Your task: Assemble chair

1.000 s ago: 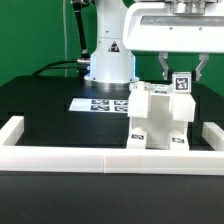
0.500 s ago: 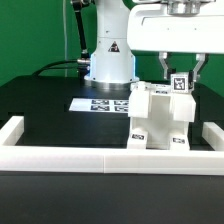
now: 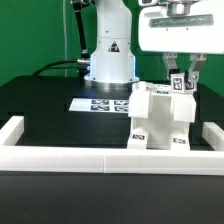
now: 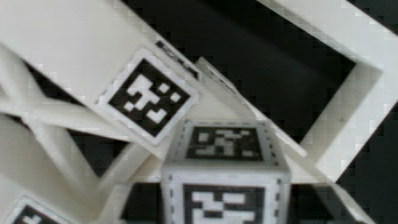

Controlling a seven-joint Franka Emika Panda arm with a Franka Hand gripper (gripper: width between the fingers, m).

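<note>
**Well, the wrist turned on the corner post**

Right, the gripper (image 3: 186, 82) was clamped shut on a small tagged post (image 3: 183, 87) at the upper corner of the chair (image 3: 155, 118), on the exterior view's right. The jaws pinched it from both sides, with no gap that I could see.

What changed was this. A second ago the two fingers looked spread wide apart in the exterior view. Half a second ago they looked the same. Now they sat much closer together in the picture, and the hand's body had turned in place. The grip itself hadn't loosened, so I read that as the wrist rotating about the post, not the jaws closing. My judgement was that the post was being twisted into its seat, partway through a turn.

Everything else had stayed put. The half-built chair lay tipped over on the black table (image 3: 45, 110), just behind the white border rail (image 3: 60, 155), where it lay a second ago. The marker board (image 3: 98, 103) lay flat behind it, unmoved.

From the wrist view I saw the post's tagged faces close up, with a tagged panel (image 4: 151, 95) slanting behind it. How deep the post sat, I couldn't tell.
</note>
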